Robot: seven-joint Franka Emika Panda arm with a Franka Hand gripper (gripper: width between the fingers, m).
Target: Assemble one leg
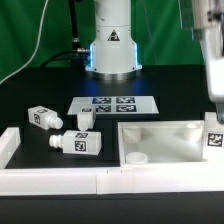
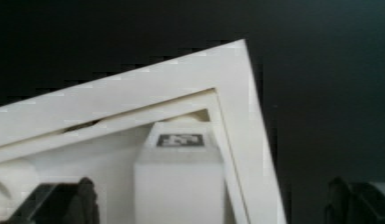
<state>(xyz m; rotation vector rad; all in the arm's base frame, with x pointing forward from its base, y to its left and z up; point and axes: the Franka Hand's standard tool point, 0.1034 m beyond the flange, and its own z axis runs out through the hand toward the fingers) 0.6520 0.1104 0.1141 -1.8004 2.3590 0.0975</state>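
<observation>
One leg [image 1: 214, 135], a stubby white peg with a square tag, stands upright at the corner of the big white panel [image 1: 190, 128] on the exterior view's right. My gripper [image 1: 212, 100] hangs blurred just above it. In the wrist view this leg [image 2: 175, 160] shows inside the panel's corner [image 2: 233, 90]. It sits between my two dark fingertips [image 2: 64, 202], which are wide apart and do not touch it. The gripper [image 2: 210, 208] is open and empty. Three more legs lie on the black table: one [image 1: 43, 118] at the left, one [image 1: 84, 118] near the middle, one [image 1: 75, 142] in front.
The marker board [image 1: 115, 102] lies behind the legs, in front of the robot base [image 1: 110, 45]. A low white rail [image 1: 60, 180] runs along the table's front and up the exterior view's left side. A round socket [image 1: 137, 157] shows in the panel's near corner.
</observation>
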